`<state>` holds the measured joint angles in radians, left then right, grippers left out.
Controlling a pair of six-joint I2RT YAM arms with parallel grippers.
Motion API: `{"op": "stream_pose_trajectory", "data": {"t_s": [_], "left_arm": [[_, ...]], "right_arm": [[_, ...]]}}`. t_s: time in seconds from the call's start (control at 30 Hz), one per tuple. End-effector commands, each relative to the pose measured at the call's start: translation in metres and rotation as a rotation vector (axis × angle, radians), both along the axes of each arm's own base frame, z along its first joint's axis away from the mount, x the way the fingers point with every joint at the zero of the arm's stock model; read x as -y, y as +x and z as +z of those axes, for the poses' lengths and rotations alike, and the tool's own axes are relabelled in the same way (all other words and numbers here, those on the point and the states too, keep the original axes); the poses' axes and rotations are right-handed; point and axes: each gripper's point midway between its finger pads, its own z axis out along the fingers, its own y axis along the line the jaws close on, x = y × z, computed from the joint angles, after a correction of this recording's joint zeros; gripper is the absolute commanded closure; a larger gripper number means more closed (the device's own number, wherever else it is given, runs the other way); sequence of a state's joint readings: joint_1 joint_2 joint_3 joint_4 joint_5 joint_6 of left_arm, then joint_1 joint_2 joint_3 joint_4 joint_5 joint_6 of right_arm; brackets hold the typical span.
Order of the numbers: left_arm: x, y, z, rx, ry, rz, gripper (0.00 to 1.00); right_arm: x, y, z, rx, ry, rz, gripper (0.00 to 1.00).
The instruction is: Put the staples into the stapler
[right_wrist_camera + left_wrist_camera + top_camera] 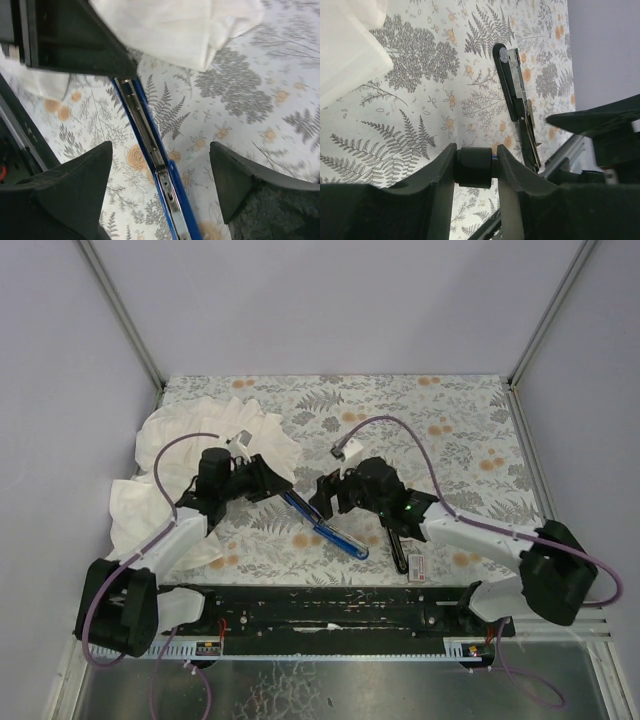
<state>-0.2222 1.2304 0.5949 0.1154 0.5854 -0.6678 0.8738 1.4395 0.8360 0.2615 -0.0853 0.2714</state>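
Left tool (pixel 476 155) clamped on stapler (pixel 325 528) end, right tool (pixel 161 152) wide over its channel, staples box (pixel 417 566) nearby

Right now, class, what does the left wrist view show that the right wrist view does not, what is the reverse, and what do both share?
Only the left wrist view: a black bar with metal fittings lying further off. Only the right wrist view: the stapler's blue body with its metal channel, seen between the right hand's spread fingers. Both: the left hand closed on the stapler's end, the fern-patterned table cover and the white cloth.
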Motion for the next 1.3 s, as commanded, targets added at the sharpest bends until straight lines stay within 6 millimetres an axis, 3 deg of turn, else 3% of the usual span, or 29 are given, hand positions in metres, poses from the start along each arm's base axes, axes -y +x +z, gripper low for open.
{"op": "stream_pose_trajectory", "data": {"t_s": [0.0,0.17,0.27,0.4,0.6,0.8,1.03,1.27], "left_arm": [[-0.007,0.005,0.028,0.178,0.116,0.047,0.93],[-0.017,0.000,0.034,0.250,0.236,0.113,0.93],[-0.018,-0.004,0.031,0.257,0.300,0.116,0.94],[-0.017,-0.006,0.025,0.252,0.371,0.114,0.94],[-0.012,-0.009,0.020,0.246,0.412,0.110,0.95],[-0.008,-0.011,0.019,0.249,0.464,0.102,0.95],[-0.001,-0.016,0.017,0.255,0.506,0.099,0.95],[0.028,-0.038,0.014,0.270,0.503,0.013,0.73]], "right_arm": [[0.055,0.002,0.010,-0.123,0.009,-0.322,0.15],[0.100,-0.031,-0.027,-0.385,0.065,-0.523,0.18],[0.112,-0.049,-0.047,-0.491,0.126,-0.578,0.27],[0.107,-0.060,-0.058,-0.563,0.199,-0.574,0.38],[0.096,-0.061,-0.072,-0.606,0.189,-0.541,0.41],[0.073,-0.062,-0.075,-0.655,0.191,-0.453,0.52],[0.066,-0.065,-0.084,-0.698,0.203,-0.435,0.58],[0.071,-0.066,-0.103,-0.704,0.178,-0.456,0.65]]}}
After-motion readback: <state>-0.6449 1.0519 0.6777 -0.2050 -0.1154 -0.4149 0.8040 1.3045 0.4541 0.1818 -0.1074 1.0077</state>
